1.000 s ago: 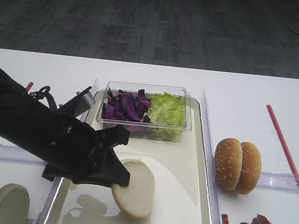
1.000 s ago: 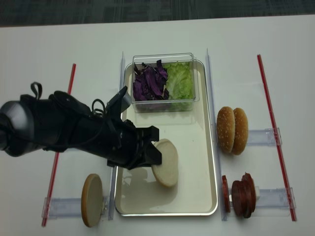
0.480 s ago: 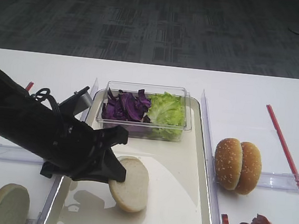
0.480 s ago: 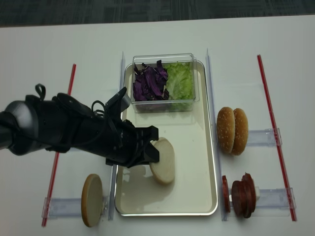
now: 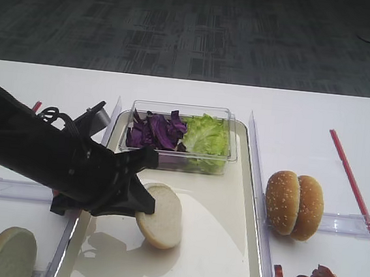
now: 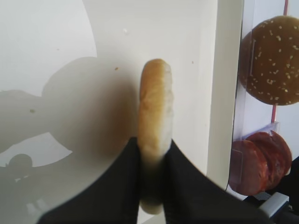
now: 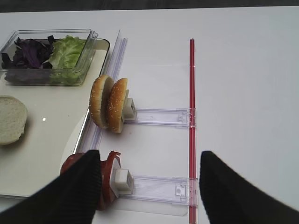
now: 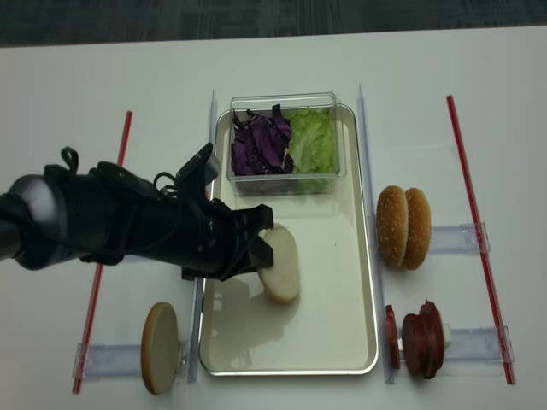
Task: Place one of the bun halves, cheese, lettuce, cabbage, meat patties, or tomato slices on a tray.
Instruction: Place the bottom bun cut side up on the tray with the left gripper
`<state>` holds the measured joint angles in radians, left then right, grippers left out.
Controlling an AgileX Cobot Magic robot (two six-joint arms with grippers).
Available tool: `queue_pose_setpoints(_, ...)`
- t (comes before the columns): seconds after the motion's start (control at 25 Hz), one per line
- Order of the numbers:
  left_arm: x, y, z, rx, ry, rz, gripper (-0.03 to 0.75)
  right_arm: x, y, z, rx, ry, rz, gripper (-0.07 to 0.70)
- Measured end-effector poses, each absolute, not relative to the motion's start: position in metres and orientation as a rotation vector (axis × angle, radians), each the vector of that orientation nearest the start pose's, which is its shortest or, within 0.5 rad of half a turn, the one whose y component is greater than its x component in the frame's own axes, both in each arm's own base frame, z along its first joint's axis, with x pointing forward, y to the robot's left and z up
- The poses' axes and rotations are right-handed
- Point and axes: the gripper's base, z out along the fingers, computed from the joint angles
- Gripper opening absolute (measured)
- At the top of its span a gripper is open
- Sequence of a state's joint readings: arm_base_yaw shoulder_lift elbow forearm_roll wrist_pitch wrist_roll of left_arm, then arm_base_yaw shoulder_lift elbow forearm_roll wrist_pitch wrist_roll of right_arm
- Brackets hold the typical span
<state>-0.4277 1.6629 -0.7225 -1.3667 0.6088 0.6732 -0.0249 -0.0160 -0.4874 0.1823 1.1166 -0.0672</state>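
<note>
Progress looks late-stage: left gripper (image 8: 256, 254) is clamped on the edge of a bun half (image 8: 281, 262), held tilted over the middle of the tray (image 8: 338, 342); whether its lower edge touches the surface I cannot tell — release is what remains; right gripper (image 7: 147, 179) hangs idle, jaws spread wide.

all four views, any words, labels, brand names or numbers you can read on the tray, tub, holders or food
None: no readable text, label, brand or number shows in any view.
Cream-white rectangular metal-rimmed tray: blank.
Small clear plastic tub of purple cabbage and green lettuce: no label.
Clear plastic holder rails: no legible marking.
Red strips on the white table: plain, unmarked.
</note>
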Motion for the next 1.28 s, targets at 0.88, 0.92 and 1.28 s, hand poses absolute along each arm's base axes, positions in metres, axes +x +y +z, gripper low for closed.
queue_pose_setpoints(0.88,0.241,-0.174,0.142,0.052,2.747,-1.254,0.227,-0.009,0.015,0.271,-0.059,2.084,0.164,0.482)
queue_pose_setpoints(0.92,0.241,-0.174,0.142,0.055,2.746,-1.253,0.283,-0.009,0.015,0.271,-0.059,2.084,0.164,0.482)
queue_pose_setpoints(1.28,0.241,-0.176,0.144,0.109,2.746,-1.269,0.530,-0.009,0.015,0.271,-0.059,2.084,0.164,0.482)
